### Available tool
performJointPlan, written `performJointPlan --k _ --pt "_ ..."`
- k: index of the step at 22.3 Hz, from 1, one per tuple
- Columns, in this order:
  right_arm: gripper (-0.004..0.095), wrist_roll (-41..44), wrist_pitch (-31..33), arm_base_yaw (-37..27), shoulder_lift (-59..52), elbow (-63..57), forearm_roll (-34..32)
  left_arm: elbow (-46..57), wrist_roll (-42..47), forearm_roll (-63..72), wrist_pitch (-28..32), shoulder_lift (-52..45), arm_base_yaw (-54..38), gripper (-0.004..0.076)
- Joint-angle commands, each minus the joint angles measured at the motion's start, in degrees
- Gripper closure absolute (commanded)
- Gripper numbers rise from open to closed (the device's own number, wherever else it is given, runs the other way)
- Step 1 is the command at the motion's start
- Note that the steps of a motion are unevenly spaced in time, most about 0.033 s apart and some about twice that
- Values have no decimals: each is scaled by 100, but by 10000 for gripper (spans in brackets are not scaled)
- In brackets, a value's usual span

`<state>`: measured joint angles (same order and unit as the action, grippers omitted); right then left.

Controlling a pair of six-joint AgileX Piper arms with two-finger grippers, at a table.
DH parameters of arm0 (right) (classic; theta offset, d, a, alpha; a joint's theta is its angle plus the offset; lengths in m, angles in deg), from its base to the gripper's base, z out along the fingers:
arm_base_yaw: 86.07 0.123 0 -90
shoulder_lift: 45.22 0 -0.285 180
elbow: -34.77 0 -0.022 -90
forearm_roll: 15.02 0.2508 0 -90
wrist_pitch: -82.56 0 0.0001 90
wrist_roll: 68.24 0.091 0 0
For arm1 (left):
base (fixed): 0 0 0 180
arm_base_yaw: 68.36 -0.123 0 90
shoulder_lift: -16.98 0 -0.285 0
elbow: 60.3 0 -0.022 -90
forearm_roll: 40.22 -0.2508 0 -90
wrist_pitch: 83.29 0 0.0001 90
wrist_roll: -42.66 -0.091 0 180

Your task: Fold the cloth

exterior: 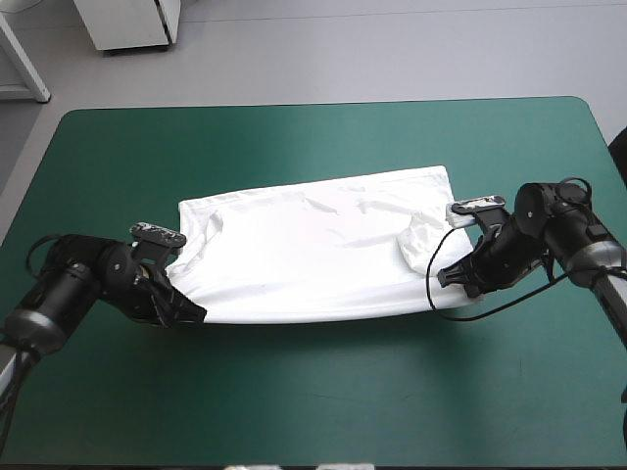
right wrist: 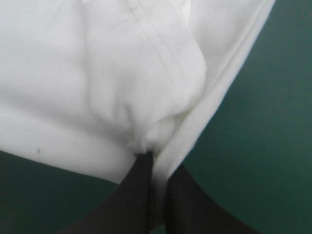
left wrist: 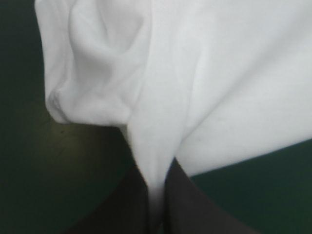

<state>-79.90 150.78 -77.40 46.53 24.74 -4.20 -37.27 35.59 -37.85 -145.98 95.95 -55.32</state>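
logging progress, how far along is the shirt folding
Done: the white short-sleeved T-shirt lies spread on the teal-green table cover. In hand: the left gripper and right gripper each pinch its near edge. Left: the folds themselves; no bundle yet.

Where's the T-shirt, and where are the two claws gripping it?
T-shirt (exterior: 313,245): high view, middle of the white cloth.
left claw (exterior: 194,315): high view, tips at cloth's edge.
right claw (exterior: 444,277): high view, tips at cloth's edge.

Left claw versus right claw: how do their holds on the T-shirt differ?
The left claw pinches the near-left corner of the T-shirt, the right claw the near-right. Cloth tapers smoothly into the left claw; at the right claw it bunches in a seamed lump. Both are shut on it.
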Motion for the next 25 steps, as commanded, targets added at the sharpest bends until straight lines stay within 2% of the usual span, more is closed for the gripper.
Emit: performJointPlan --k 1,5,9,14,17,19,25 --pt "920 101 334 -18 -474 213 -39 -458 183 -50 -427 -605 10 733" --pt "920 171 334 -8 -1054 213 137 -673 286 6 -829 -1085 10 733" --pt "920 284 272 -8 -1405 213 153 -681 334 -5 -846 -1221 10 733" --pt "921 284 -1017 -8 -851 744 89 -695 589 -237 8 -989 10 733" --pt "921 247 -1537 -8 -86 1493 89 -723 766 -616 813 -715 10 733" --pt "921 156 -1641 -8 556 1981 89 -746 879 -894 1360 -387 10 733" --pt "921 70 -1589 -8 1672 2795 124 -746 987 -1377 2206 518 10 733"
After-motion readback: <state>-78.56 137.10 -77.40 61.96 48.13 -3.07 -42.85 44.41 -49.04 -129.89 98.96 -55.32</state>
